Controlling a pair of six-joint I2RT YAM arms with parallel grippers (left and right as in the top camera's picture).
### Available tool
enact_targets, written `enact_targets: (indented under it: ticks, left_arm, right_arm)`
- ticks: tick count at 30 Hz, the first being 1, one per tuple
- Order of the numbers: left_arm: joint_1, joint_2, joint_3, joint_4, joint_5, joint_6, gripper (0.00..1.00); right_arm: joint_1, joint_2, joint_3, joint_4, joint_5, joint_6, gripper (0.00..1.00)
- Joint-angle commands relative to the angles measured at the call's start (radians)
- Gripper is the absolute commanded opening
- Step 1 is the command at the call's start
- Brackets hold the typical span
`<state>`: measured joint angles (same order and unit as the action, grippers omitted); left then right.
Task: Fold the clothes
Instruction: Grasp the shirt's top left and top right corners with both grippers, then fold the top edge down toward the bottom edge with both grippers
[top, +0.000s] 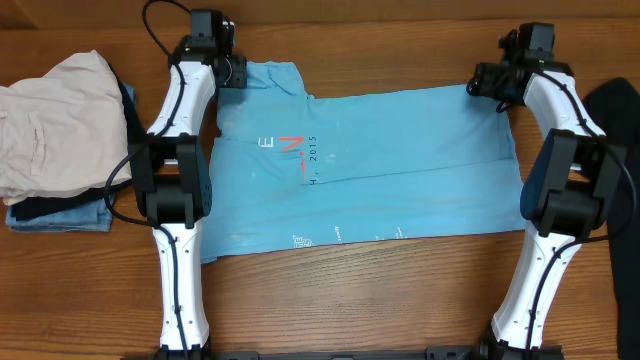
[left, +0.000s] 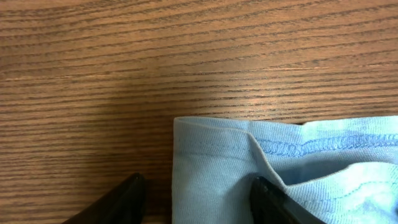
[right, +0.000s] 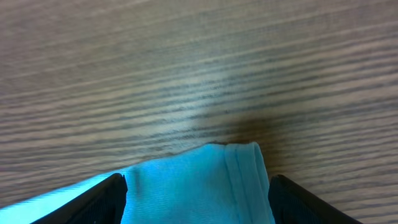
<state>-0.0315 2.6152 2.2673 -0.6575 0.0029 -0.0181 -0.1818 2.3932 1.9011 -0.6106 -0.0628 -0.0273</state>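
My left claw (left: 196, 182) and right claw (right: 197, 182) sit open astride corners of the blue T-shirt (top: 400, 170); I'd sink lower, pinch both hems together, lift evenly.

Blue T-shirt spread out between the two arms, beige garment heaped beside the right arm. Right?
Not quite. The beige garment is heaped beside the left arm, not the right; the overhead view shows it. The blue T-shirt does lie spread between the arms.
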Motion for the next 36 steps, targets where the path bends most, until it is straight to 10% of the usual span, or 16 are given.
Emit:
enact_targets:
  ticks: [1,4,11,21,36]
  left_arm:
    - [-0.005,0.028,0.006,0.002,-0.013,0.023,0.58]
    - [-0.005,0.028,0.006,0.002,-0.013,0.023,0.58]
    - [-0.005,0.028,0.006,0.019,-0.013,0.022,0.09]
    - [-0.005,0.017,0.050,-0.005,-0.002,0.018,0.04]
    - [-0.019,-0.026,0.363,-0.491,0.103,-0.038,0.04]
  right_arm:
    - [-0.003,0.008,-0.048,0.043,0.021,-0.008,0.76]
    - [-0.003,0.008,-0.071,0.084,0.021,-0.007,0.65]
    - [-0.003,0.008,-0.071,0.098,0.021,-0.007,0.04]
    - [-0.003,0.004,-0.043,0.094,0.021,-0.003,0.04]
    - [-0.014,-0.183,0.024,-0.162,-0.070,-0.034,0.04]
